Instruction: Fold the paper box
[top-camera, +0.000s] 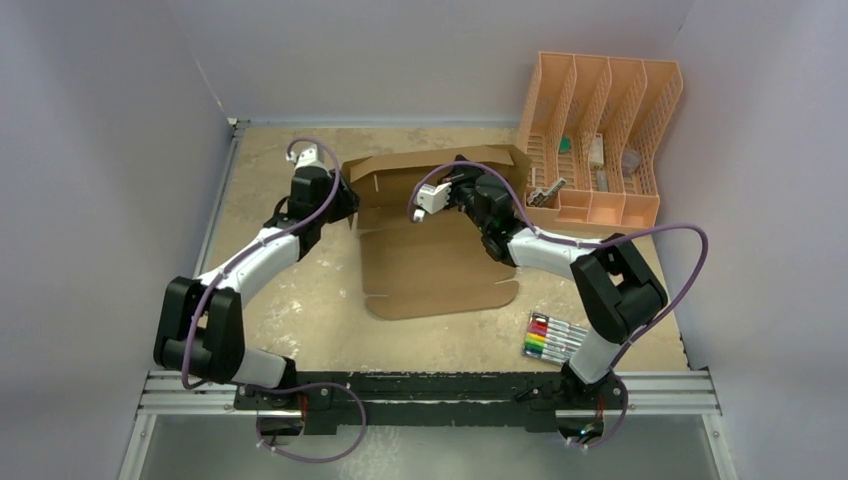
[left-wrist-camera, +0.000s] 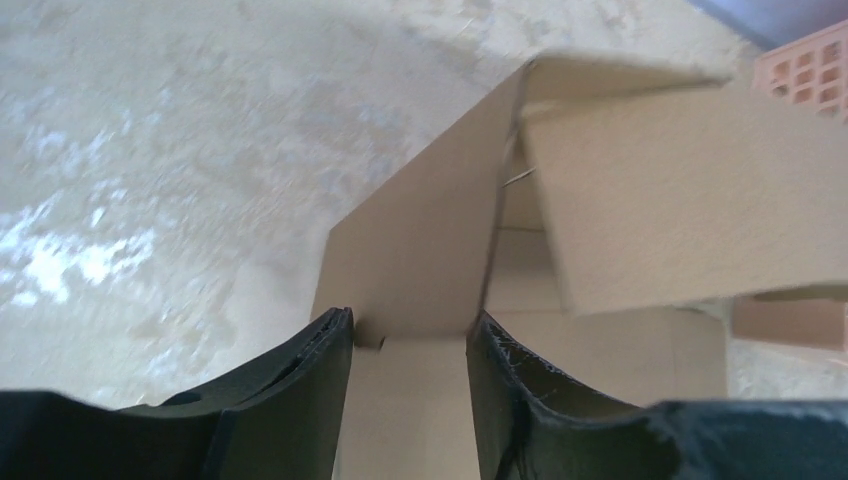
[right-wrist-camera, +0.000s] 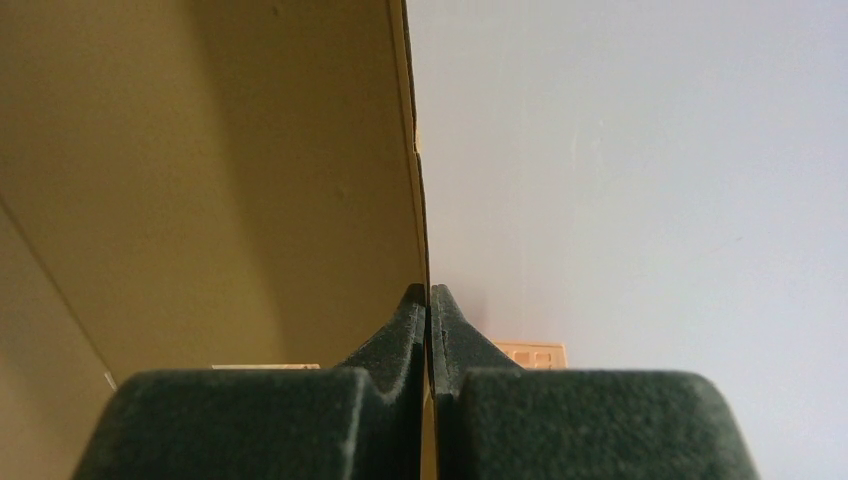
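Observation:
The paper box (top-camera: 430, 270) is a brown cardboard sheet lying flat mid-table, with its back panel and left flap raised. My left gripper (top-camera: 347, 206) is at the box's left rear corner. In the left wrist view its jaws (left-wrist-camera: 410, 335) stand open over the cardboard floor, and the raised side flap (left-wrist-camera: 420, 250) stands just beyond the fingertips. My right gripper (top-camera: 462, 172) is at the raised back panel. In the right wrist view it (right-wrist-camera: 428, 295) is shut on the thin edge of that cardboard panel (right-wrist-camera: 220, 170), which fills the left of the view.
A peach slotted organizer (top-camera: 600, 140) with small items stands at the back right, close to the box's right rear corner. It also shows in the left wrist view (left-wrist-camera: 810, 65). A pack of coloured markers (top-camera: 555, 337) lies at the front right. Grey walls enclose the table.

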